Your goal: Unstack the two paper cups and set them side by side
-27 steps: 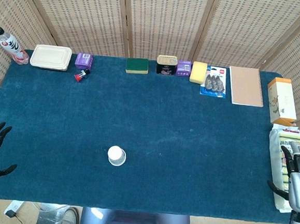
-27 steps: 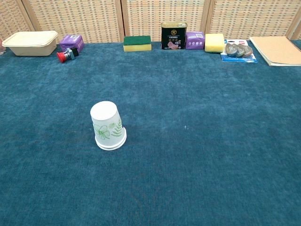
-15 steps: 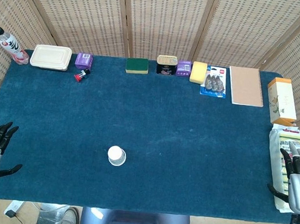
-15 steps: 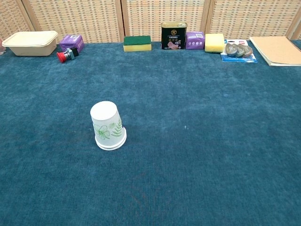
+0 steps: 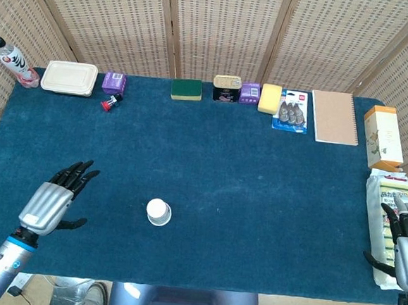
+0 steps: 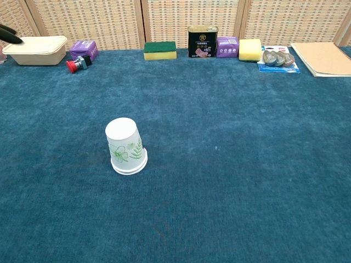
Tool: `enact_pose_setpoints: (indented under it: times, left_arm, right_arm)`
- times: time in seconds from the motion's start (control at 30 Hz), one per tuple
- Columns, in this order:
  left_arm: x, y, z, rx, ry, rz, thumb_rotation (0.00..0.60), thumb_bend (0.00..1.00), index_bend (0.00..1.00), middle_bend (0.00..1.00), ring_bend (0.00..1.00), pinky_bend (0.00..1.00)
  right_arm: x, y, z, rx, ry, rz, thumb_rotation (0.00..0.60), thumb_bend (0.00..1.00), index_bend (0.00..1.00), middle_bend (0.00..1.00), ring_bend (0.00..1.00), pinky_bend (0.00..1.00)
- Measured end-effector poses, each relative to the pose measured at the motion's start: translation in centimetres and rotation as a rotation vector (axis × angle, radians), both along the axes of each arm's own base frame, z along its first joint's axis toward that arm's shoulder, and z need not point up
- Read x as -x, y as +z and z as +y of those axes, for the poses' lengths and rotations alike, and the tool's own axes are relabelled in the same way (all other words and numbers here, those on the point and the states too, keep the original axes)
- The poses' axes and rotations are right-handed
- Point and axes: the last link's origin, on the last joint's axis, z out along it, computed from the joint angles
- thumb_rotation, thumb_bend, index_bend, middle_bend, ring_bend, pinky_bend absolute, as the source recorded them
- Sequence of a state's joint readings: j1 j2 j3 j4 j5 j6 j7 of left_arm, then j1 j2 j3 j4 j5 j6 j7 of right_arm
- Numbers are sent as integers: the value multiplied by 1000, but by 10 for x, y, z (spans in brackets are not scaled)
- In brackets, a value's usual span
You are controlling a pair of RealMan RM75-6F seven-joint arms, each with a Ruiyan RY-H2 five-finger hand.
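Cups (image 5: 159, 212) are sitting mouth-down as a single stack on the blue table (image 5: 258, 185), toward the near edge and a little left of centre; in the chest view I am seeing the white stack (image 6: 126, 146) with its green leaf print, upright and untouched, one rim showing just under the other at the base. I am holding my left hand (image 5: 53, 197) above the cloth to the left of the stack, well apart from it, fingers spread and pointing away from me, with nothing in its grasp; in the chest view only a dark fingertip is poking in at the top left corner. My right hand (image 5: 407, 246) is hovering at the far right edge over a yellow-green packet (image 5: 384, 209), fingers extended and apart, also holding nothing. Along the back edge a water bottle (image 5: 10, 59), a beige lidded container (image 5: 69, 77), a purple box (image 5: 114, 82), a small red-capped item (image 5: 109, 103), a green sponge (image 5: 186, 89), a tin can (image 5: 227, 88), a second purple box (image 5: 250, 92), a yellow sponge (image 5: 270, 98), a blister pack (image 5: 292, 111) and a tan notebook (image 5: 334, 117) are lying in a row, with an orange-topped carton (image 5: 383, 136) at the right side.
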State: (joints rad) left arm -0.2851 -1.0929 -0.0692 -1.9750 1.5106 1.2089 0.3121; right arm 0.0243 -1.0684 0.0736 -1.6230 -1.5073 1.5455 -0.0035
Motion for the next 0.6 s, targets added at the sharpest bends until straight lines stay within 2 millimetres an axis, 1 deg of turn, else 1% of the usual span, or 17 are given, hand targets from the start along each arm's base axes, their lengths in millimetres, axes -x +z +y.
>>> enact_pose_setpoints:
  times: [0.17,0.3,0.43,0.6]
  left_arm:
    - [-25,-17,15,36,-4,52,600,116,224,0,0,139]
    - [-41,-32,25,69,-2,83,600,115,226,0,0,139]
    - [-58,-51,34,122,-8,79,600,120,228,0,0,139]
    - [-73,-73,45,188,-18,66,600,121,234,0,0,139]
  right_arm:
    - [1,3,0,5,-1,-17,600,0,105,2,0,0]
    - [2,5,-1,7,0,-28,600,0,105,2,0,0]
    - [3,6,-1,9,1,-36,600,0,105,2,0,0]
    - [4,7,-2,9,-2,-39,600,0,105,2,0,0]
